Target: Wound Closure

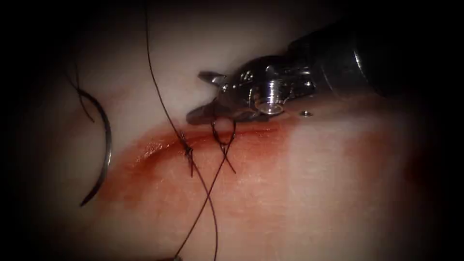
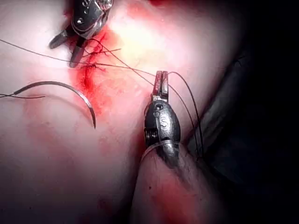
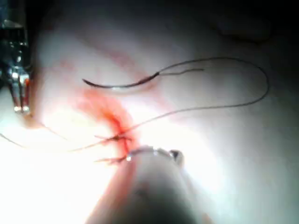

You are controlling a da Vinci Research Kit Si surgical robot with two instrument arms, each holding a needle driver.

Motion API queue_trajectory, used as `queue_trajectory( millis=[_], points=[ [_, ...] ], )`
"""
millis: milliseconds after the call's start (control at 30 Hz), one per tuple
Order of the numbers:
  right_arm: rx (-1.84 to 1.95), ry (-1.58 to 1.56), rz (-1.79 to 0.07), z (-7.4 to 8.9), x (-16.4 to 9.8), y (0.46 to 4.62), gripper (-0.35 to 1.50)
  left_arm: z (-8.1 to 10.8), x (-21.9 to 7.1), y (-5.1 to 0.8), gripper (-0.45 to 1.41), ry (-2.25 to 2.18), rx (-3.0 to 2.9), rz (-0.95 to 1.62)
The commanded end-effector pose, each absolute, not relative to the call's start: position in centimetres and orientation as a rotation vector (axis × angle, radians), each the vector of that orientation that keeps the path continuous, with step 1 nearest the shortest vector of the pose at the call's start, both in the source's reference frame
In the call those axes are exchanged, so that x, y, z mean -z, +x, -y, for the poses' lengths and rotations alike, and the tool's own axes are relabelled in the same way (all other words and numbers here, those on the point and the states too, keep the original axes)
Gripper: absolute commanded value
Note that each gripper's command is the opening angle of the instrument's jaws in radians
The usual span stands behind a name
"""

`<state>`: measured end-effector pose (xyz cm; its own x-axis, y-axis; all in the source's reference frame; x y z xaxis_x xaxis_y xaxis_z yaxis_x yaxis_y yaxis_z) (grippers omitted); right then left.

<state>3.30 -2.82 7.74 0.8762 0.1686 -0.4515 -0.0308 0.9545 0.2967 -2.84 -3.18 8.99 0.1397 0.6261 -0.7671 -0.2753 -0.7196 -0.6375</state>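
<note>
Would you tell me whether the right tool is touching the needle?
Apart: in the endoscope view the needle lies free on the tissue, left of the right tool.

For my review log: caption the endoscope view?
Right tool, jaws open, at the cut's knot; needle lies free, left.

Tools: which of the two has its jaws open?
The right tool, at the cut, jaws spread, holding nothing. The left tool is shut on the thread.
</note>
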Motion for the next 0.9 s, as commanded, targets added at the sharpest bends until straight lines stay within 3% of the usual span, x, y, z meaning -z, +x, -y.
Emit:
queue_trajectory(
  millis=[33, 900],
  points=[
    [-0.109, 0.274, -0.504, 2.79, -7.73, 3.34, 1.20, 3.26, -9.04, -2.90, -0.45, -1.730, -1.662, 0.345],
    [-0.101, 0.256, -0.547, 2.51, -7.43, 3.15, 1.18, 3.26, -9.04, -2.91, -0.45, -1.730, -1.662, 0.345]
  ],
)
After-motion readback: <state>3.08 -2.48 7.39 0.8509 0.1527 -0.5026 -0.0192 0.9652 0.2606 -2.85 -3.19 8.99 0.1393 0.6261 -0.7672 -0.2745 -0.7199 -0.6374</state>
